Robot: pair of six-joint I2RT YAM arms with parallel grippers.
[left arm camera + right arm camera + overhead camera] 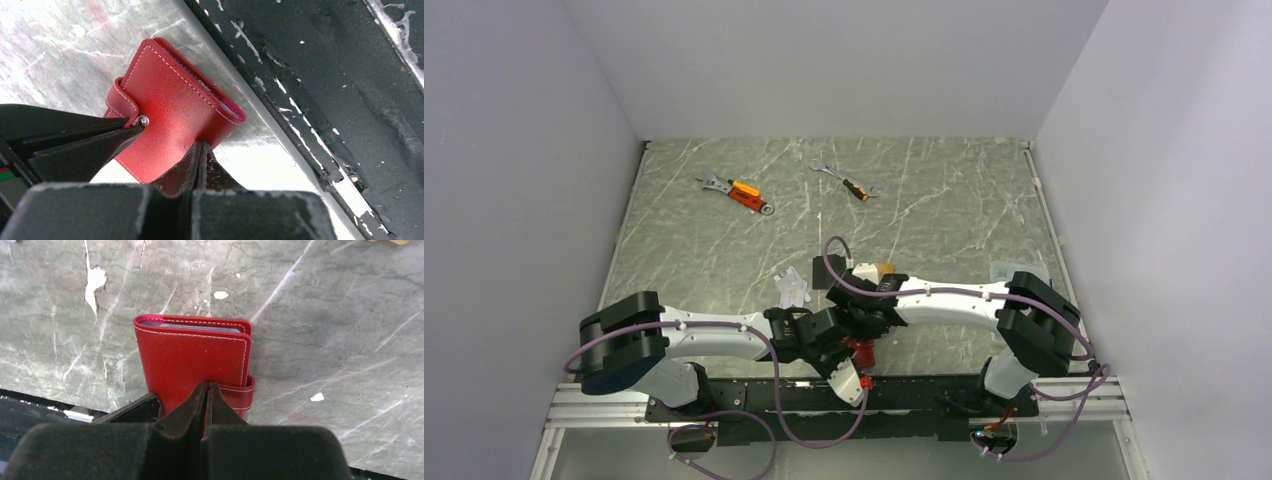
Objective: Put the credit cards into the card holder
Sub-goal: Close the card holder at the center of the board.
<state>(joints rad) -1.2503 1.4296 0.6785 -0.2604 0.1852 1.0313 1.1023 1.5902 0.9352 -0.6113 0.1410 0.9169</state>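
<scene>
The red card holder (861,353) lies folded shut near the table's near edge, between both grippers. In the left wrist view the card holder (175,105) shows its snap tab on the left. My left gripper (201,146) is shut, its tips touching the holder's cover. In the right wrist view the card holder (190,355) shows pale blue pocket edges at its far side. My right gripper (206,385) is shut, its tips on the cover beside the tab. A silver-grey card (792,290) and an orange-gold card (883,269) lie on the table just beyond the grippers.
An orange-handled wrench and other tools lie at the far side of the table. The black base rail (310,100) runs right beside the holder. White walls stand on the left, right and back.
</scene>
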